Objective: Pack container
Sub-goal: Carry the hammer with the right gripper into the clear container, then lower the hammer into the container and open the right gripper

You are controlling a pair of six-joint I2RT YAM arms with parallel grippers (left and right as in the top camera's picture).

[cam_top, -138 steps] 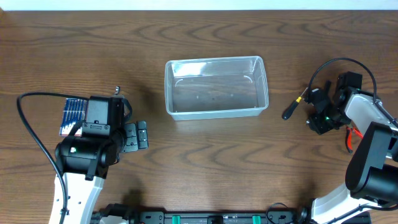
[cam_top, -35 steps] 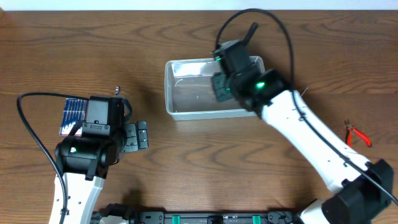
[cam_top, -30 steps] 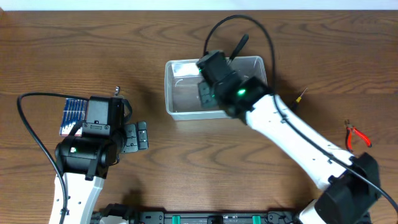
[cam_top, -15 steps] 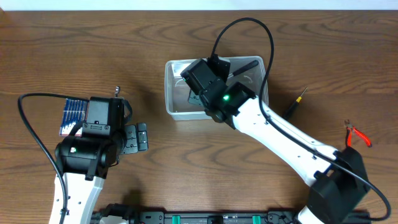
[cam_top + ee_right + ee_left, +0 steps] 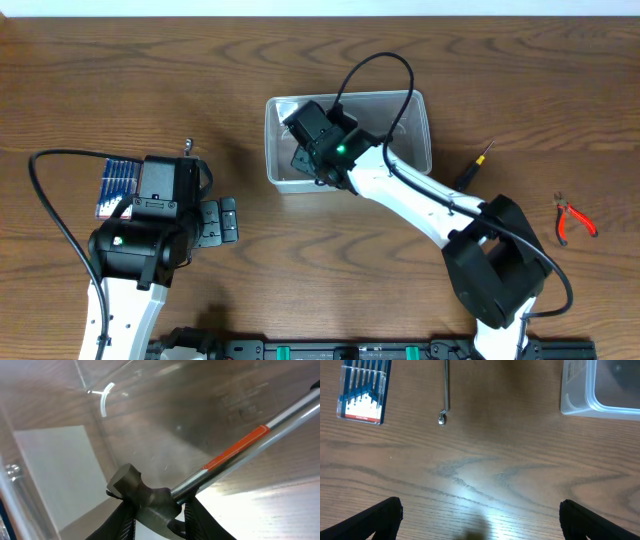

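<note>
Right wrist: packing barely begun.
I am holding a hammer (image 5: 216, 464) inside the container (image 5: 425, 131), right gripper (image 5: 158, 521) clamped on it; left gripper (image 5: 480, 519) wide, empty; pliers (image 5: 574, 219) outstanding.

The right arm (image 5: 415, 195) and its cable (image 5: 385, 56) overhang much of the container (image 5: 425, 140).

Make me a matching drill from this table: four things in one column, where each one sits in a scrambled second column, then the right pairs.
Things:
1. hammer
2. blue tool pack
3. pliers
4. screwdriver

Places:
A. far right of the table, alone
B. on the table just right of the container
C. held in the right fingers, inside the container
D. far left of the table

Pairs: 1-C, 2-D, 3-A, 4-B
</note>
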